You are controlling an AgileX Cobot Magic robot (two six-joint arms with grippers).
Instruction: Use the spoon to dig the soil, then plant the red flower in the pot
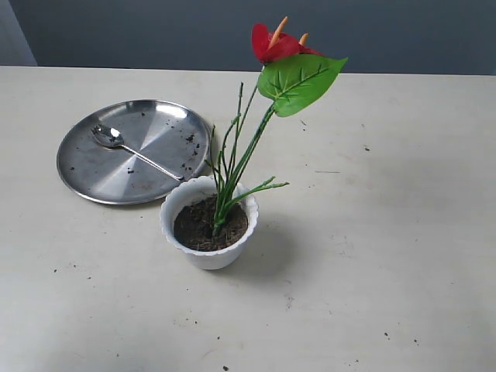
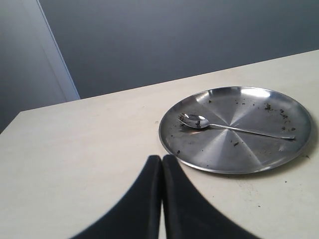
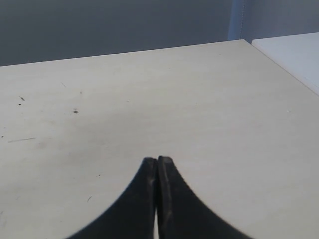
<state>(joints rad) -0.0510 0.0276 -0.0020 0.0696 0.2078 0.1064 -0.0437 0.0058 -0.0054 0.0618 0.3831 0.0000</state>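
Red flower [image 1: 291,66] stands rooted in soil [image 1: 198,226] inside pot [image 1: 208,225]; spoon [image 1: 132,149] rests on steel plate [image 1: 85,167] at pot's 10 o'clock. Task looks finished. Left pincer [image 2: 161,159] and right pincer [image 3: 157,160] both clenched, empty, above desk [image 1: 387,256].

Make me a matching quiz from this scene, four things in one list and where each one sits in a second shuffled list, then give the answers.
Things
1. slim silver metal spoon
2. dark brown crumbly soil
3. red artificial flower
4. small white scalloped pot

Places
A. standing on the pale table, in front of the plate
B. filling the pot
C. lying on the round steel plate
D. stems stuck in the soil

Pairs: 1-C, 2-B, 3-D, 4-A
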